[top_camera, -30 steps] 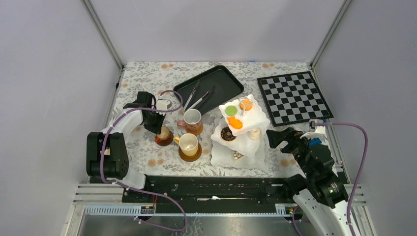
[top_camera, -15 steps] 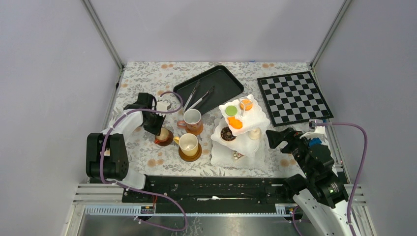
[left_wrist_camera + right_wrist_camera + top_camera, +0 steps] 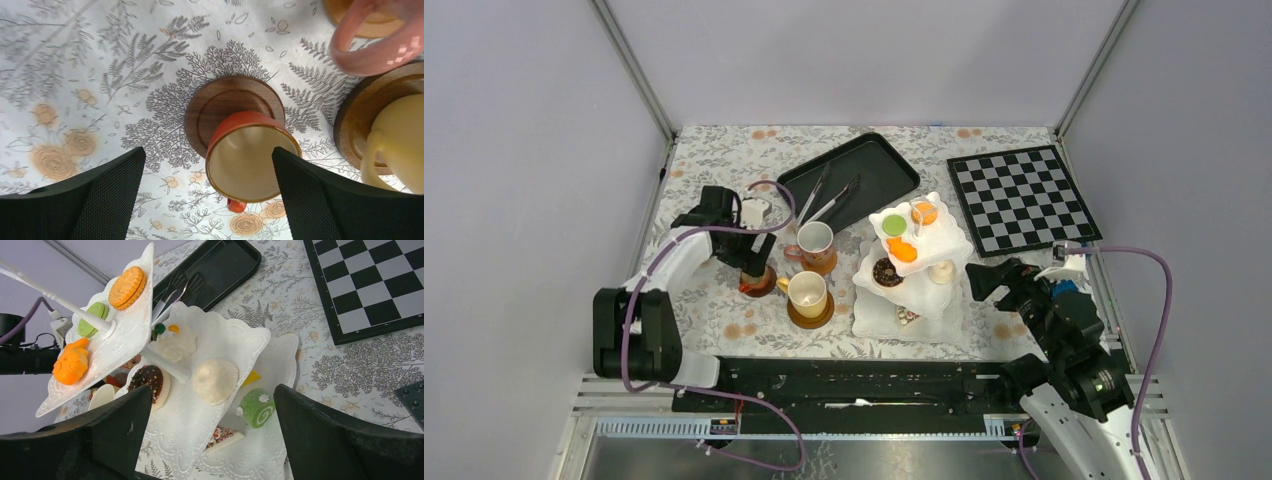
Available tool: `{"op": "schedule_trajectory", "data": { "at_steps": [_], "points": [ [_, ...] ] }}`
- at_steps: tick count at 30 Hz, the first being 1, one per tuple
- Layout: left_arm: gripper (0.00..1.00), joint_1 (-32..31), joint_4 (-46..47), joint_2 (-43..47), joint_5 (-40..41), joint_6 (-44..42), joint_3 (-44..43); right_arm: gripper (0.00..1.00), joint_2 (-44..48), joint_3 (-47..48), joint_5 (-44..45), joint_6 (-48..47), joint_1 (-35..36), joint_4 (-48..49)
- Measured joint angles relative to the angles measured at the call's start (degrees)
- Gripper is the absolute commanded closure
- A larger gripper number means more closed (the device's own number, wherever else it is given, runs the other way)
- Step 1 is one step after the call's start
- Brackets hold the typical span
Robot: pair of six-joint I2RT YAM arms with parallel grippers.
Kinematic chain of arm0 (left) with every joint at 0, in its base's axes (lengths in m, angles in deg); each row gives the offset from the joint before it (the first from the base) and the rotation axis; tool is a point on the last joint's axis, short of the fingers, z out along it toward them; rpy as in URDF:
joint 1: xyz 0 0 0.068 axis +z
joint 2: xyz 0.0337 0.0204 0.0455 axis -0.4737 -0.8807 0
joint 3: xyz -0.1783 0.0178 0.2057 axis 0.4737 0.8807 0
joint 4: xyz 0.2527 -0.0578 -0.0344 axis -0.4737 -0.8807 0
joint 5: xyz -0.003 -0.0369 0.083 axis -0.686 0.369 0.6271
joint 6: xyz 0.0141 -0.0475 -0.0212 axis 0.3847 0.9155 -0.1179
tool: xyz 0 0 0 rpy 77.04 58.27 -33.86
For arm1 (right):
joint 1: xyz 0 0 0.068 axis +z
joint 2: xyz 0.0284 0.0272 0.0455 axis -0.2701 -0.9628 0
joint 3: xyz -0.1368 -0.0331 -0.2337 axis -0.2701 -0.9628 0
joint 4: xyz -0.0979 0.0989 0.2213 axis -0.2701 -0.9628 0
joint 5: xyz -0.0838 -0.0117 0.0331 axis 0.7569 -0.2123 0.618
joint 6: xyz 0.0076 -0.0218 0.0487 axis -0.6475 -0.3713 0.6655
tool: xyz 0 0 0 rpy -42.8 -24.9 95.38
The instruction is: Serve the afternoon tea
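1. Because the left claw (image 3: 210, 192) hangs with jaws apart either side of the orange cup (image 3: 250, 165), which seems off-centre on its saucer (image 3: 225, 100), a skewed closing could tip it against the yellow cup (image 3: 400, 130) just beside.
2. The right claw (image 3: 212, 435), also apart and empty, faces the cake stand (image 3: 235, 340).
3. Since a second ago, the left claw has opened; the right has not moved.

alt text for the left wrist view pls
An orange cup, cream inside, sits on a round brown saucer on a floral tablecloth, between the open jaws of the left gripper. At right are a yellow cup on a second saucer and a pink cup.
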Motion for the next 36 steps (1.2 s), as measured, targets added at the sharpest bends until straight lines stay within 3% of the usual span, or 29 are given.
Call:
{"op": "schedule_trajectory", "data": {
  "at_steps": [8, 22, 28, 36],
  "points": [
    [0.01, -0.1, 2.7, 12.0, -1.9, 6.7, -3.7, 0.02, -3.9, 9.6, 3.3, -2.3, 0.1, -4.3],
    [0.01, -0.3, 27.4, 33.9, 0.9, 39.0, -12.2, 0.02, -17.1, 37.7, 16.6, -13.8, 0.2, -13.4],
    [0.01, -0.3, 32.1, 40.0, 4.9, 41.7, -14.7, 0.02, -17.7, 43.5, 19.8, -18.2, 0.2, -13.2],
    [0.01, -0.3, 35.0, 44.0, 4.2, 40.1, -14.8, 0.02, -17.7, 43.9, 21.0, -21.3, 0.2, -10.4]
  ]
}}
